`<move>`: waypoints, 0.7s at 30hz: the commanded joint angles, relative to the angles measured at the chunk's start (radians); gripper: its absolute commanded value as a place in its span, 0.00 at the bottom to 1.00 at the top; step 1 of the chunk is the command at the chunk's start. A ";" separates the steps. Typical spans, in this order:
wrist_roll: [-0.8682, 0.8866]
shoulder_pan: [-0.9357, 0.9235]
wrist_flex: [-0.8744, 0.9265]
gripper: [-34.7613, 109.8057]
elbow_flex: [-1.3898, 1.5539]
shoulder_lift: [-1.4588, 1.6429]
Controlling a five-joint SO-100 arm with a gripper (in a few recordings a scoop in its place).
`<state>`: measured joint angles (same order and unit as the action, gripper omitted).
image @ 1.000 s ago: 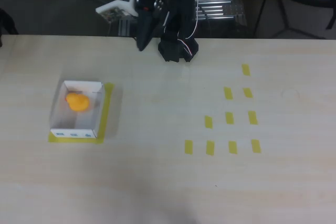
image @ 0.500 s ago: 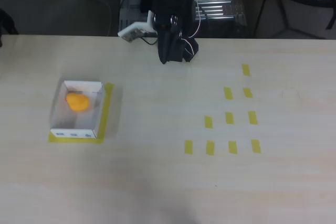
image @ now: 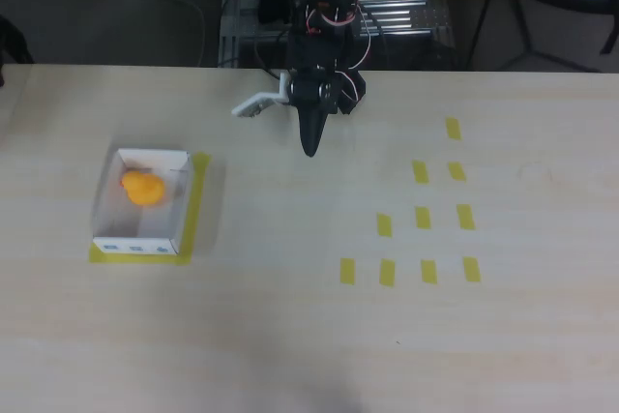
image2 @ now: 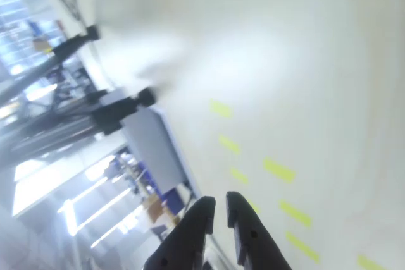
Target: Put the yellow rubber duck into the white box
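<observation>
The yellow rubber duck (image: 142,188) lies inside the white box (image: 177,208) at the table's left in the overhead view, in the box's far half. My gripper (image: 309,147) is well to the right of the box, near the table's back edge, pointing at the tabletop. In the wrist view its two dark fingers (image2: 218,210) stand nearly together with only a thin gap and nothing between them.
The box stands on a square of yellow tape (image: 198,202). Several short yellow tape strips (image: 423,218) mark the table's right half. The arm's base (image: 329,84) sits at the back edge, with a metal rack (image: 397,2) behind it.
The arm has swung from facing left to pointing down over the table's back middle. The duck and box have not moved.
</observation>
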<state>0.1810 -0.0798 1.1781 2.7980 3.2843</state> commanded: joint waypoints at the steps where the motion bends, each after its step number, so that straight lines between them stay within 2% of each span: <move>1: 0.025 0.008 -0.048 0.24 0.089 0.051; 13: 0.029 0.015 -0.126 0.24 0.253 0.051; 21: 0.031 0.018 -0.117 0.24 0.252 0.051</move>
<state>0.1994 -0.0660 1.0769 3.0327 3.2843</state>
